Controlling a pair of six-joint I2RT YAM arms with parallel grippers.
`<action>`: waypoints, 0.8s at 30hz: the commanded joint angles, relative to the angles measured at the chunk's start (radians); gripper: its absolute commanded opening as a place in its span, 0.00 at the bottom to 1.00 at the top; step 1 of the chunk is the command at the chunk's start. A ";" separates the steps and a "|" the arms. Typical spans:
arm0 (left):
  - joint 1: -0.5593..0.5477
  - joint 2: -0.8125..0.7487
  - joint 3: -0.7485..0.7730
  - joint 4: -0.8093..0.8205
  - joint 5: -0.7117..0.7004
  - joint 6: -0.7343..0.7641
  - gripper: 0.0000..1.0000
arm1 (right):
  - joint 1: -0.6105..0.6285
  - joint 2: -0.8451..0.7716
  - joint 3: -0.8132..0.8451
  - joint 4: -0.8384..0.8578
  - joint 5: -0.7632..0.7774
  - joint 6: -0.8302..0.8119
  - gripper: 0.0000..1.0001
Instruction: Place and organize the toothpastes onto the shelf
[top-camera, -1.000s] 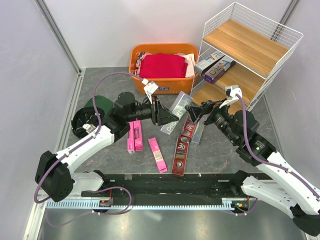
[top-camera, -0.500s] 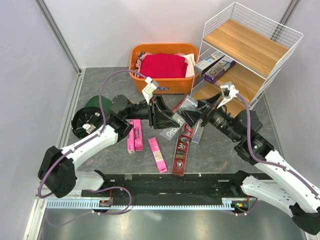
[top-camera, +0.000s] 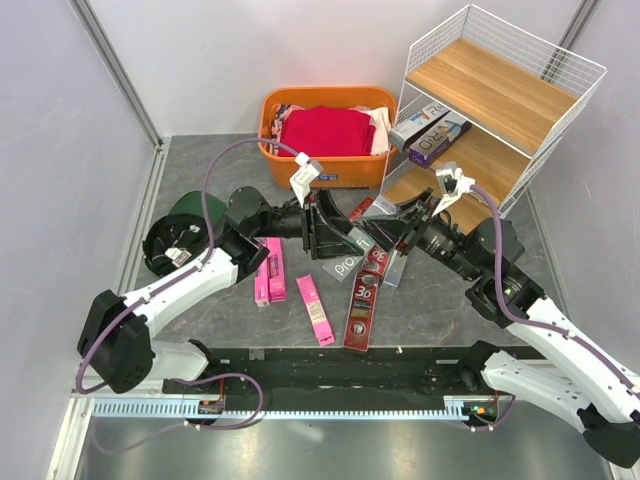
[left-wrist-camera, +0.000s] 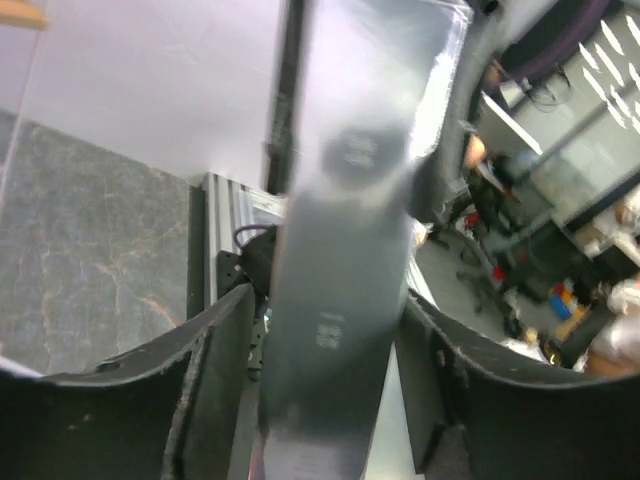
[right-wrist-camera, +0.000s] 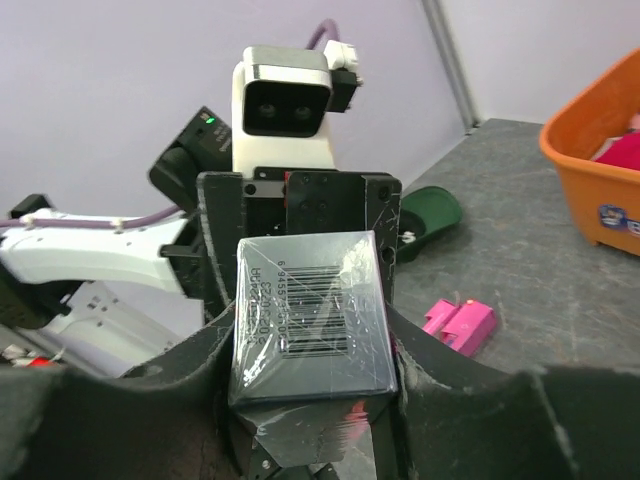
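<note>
Centre of the top view: left gripper (top-camera: 335, 235) and right gripper (top-camera: 385, 228) meet nose to nose above the table (top-camera: 210, 170), with 1 silver box (top-camera: 348, 262) bridging them. This reads as a handover, since the shelf (top-camera: 490, 90) stands upper right, on the right arm's side. Right wrist view: the barcoded end of the silver box (right-wrist-camera: 310, 310) fills the span between the right fingers (right-wrist-camera: 200, 370), both pads against its sides, so it is clamped. Left wrist view: the box (left-wrist-camera: 350, 250) runs up mid-frame between the left fingers (left-wrist-camera: 215, 370); a dark slit shows on 1 side, so I judge that grip slackened and the box let go. The top view resolves neither contact. It shows 2 shelved boxes (top-camera: 430, 130) on the middle board, plus pink boxes (top-camera: 268, 270) and dark red boxes (top-camera: 362, 305) loose on the table, lower centre.
</note>
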 joint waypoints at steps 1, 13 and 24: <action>0.016 -0.042 0.074 -0.213 -0.160 0.152 0.71 | 0.001 -0.018 0.019 -0.001 0.091 -0.019 0.23; 0.083 -0.125 0.055 -0.218 -0.353 0.128 0.98 | 0.001 -0.104 0.051 -0.075 0.531 0.002 0.17; 0.089 -0.021 0.040 -0.014 -0.231 -0.019 0.99 | 0.001 -0.262 0.010 0.049 0.677 0.005 0.20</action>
